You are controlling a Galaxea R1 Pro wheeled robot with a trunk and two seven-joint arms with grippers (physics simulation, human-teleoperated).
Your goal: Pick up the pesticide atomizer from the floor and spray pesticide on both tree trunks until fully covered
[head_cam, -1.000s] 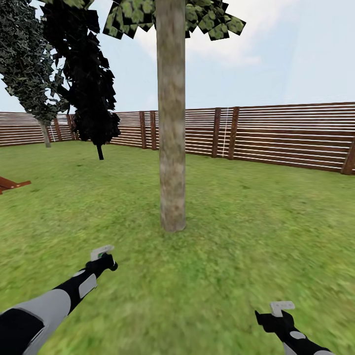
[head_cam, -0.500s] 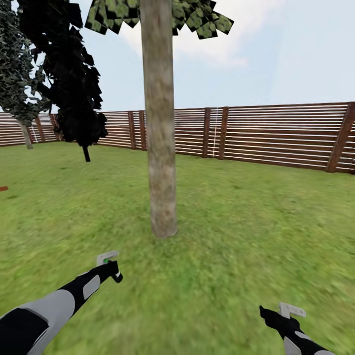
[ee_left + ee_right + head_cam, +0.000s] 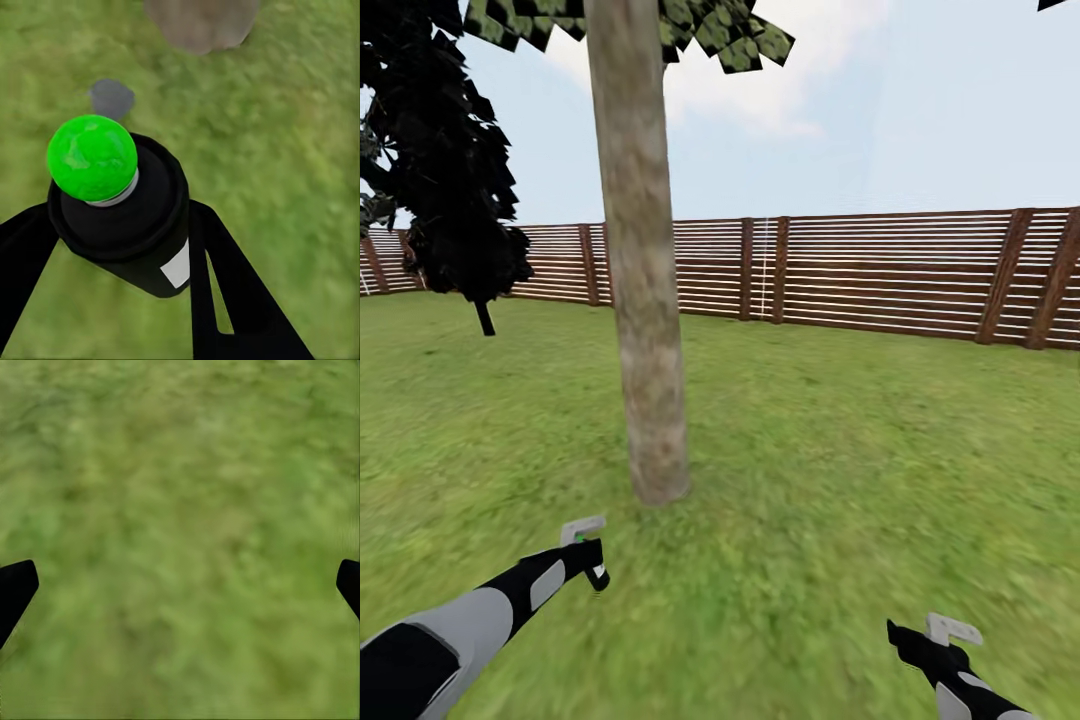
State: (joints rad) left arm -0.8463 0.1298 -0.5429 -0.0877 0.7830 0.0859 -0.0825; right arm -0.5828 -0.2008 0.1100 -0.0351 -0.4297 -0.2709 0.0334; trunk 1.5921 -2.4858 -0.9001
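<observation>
The left gripper (image 3: 120, 240) is clamping the pesticide atomizer (image 3: 120, 217), a dark can with a bright green cap here; its two black fingers (image 3: 232, 300) are pressing on the can's sides. In the head view the same left gripper (image 3: 588, 560) is hanging low over the grass (image 3: 810, 480), at the end of the forearm that is reaching forward.

The right gripper (image 3: 940, 645) is hovering over the lawn on the other side, holding nothing. In its own wrist view the two fingertips (image 3: 15, 589) are standing wide apart at the picture's edges, with blurred grass between them.

Just ahead of the left gripper, a little to its right, the tree trunk (image 3: 642, 300) is rising upright from the ground; the left wrist view is catching its grey-brown base (image 3: 201, 22) beyond the can. So the trunk is lying in front of the arm that is carrying the sprayer, and the left arm is clearly nearer to it than the right. I judge that the can is pointing down at the grass and needs aiming at the bark.

Farther back, a dark narrow tree (image 3: 455, 170) and the slatted wooden fence (image 3: 880, 275) are closing the garden.
</observation>
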